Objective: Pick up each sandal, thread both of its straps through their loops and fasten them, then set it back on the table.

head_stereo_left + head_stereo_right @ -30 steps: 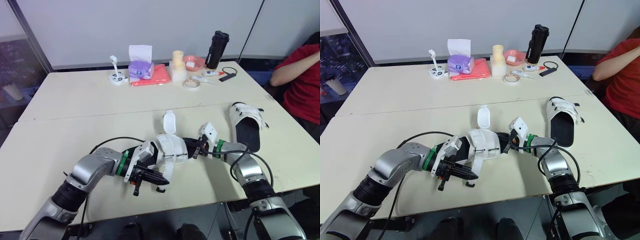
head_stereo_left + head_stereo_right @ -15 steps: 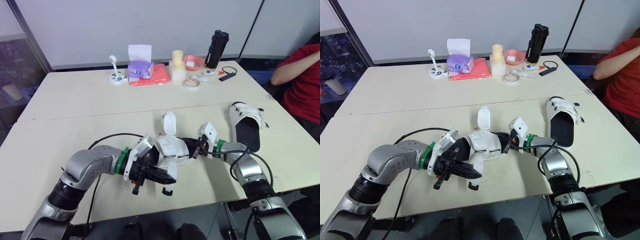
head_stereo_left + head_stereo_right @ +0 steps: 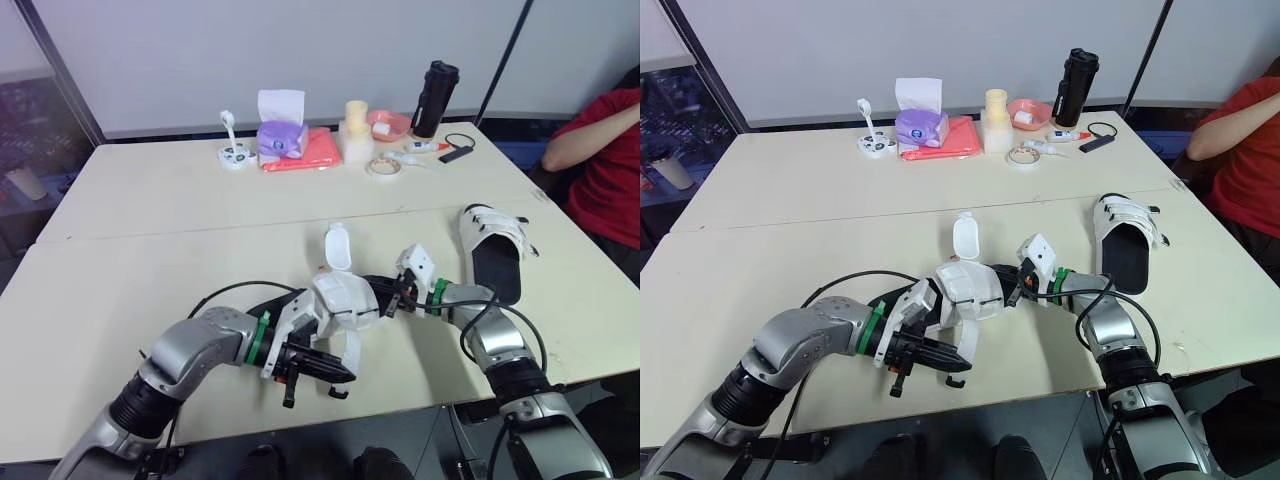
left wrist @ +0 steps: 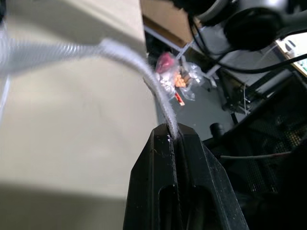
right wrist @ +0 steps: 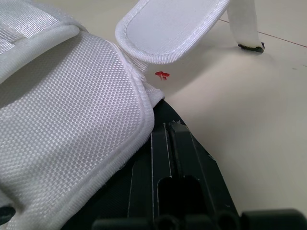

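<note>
Left end effector [image 3: 345, 374] shifted rightward, clamping strap [image 4: 156, 88]; right end effector [image 3: 388, 297] seemingly pinching sandal [image 3: 345, 298], lengthwise left-right.

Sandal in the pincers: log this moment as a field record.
held sandal: between both pincers, over the table near its front edge
left pincer: shut on strap, near its free end
right pincer: shut on held sandal, at its toe end
second sandal: flat on table, robot's right
far edge: tissue box, black bottle
</note>
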